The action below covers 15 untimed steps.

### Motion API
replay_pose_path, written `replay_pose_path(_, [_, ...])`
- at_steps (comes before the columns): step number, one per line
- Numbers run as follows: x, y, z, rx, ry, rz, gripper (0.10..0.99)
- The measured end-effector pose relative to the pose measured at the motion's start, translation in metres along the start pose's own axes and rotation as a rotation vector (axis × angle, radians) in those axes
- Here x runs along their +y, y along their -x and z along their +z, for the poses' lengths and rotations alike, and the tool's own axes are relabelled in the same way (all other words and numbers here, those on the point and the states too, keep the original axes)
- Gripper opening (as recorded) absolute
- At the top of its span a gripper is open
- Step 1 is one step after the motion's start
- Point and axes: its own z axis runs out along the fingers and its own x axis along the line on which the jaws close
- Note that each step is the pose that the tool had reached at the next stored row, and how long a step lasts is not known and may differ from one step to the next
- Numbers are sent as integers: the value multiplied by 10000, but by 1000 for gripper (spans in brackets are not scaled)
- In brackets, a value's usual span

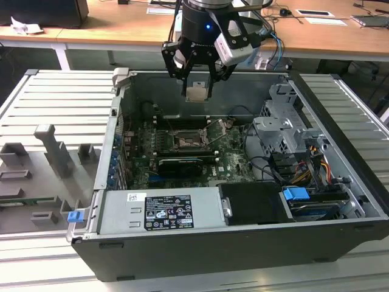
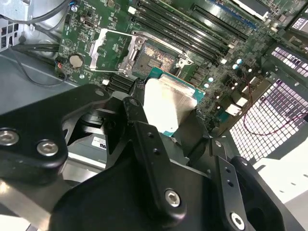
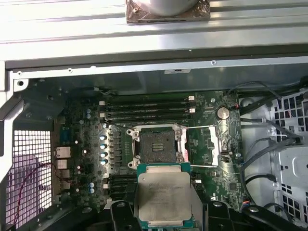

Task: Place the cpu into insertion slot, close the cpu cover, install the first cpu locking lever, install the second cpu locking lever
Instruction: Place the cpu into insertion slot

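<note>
Claw [image 1: 196, 91] clamped on the cpu [image 3: 163, 197], poised above the open computer case [image 1: 243, 243] | insertion slot [image 3: 157, 146] empty, cpu cover [image 3: 215, 142] swung open | progress: apparently nothing seated; placement, cover-closing and both locking steps left.

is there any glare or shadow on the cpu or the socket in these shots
Second wrist view: the cpu lid glares almost white. First wrist view: the cpu is evenly lit, and the insertion slot has a dark middle. Exterior view: the case interior is dim beside the bright desk behind.
</note>
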Motion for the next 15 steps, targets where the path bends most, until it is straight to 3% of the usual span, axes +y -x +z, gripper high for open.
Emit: replay_pose_path(15, [-2, 0, 24, -44, 11, 489, 529])
